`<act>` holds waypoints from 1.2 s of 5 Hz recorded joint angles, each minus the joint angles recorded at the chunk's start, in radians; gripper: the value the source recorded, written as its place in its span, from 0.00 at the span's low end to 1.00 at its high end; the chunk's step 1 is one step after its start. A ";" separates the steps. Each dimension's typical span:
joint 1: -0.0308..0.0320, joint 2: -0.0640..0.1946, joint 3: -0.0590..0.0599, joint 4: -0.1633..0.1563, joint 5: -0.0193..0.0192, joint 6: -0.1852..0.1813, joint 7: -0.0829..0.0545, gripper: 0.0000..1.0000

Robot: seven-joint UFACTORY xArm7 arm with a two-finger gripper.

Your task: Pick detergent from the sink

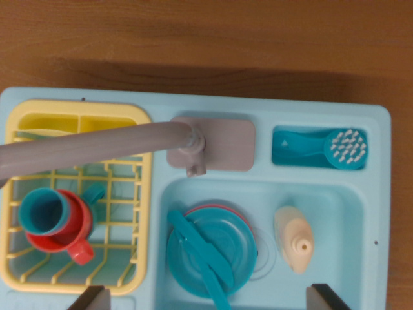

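The detergent (294, 238) stands upright in the sink (335, 213), toward the wrist view's right, its broad side running nearly up-down in the picture with the nozzle pointing up toward the camera. You see the gripper (210, 298) spread wide and empty, the bottle just inside the right-hand fingertip (328, 298). Expect a smooth, rounded body; room is tight, with the stacked plates (210, 248) just beside it and the basin wall opposite.

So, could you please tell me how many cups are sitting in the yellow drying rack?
2: a teal cup stacked inside a red cup, at the rack's lower left in the wrist view.
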 joint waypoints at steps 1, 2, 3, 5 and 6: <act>0.0000 0.000 0.000 0.000 0.0000 0.000 0.000 0.00; -0.0059 0.013 -0.005 -0.029 0.0069 -0.040 -0.018 0.00; -0.0059 0.013 -0.005 -0.029 0.0069 -0.040 -0.018 0.00; -0.0119 0.025 -0.011 -0.059 0.0138 -0.080 -0.036 0.00; -0.0185 0.040 -0.017 -0.091 0.0215 -0.124 -0.056 0.00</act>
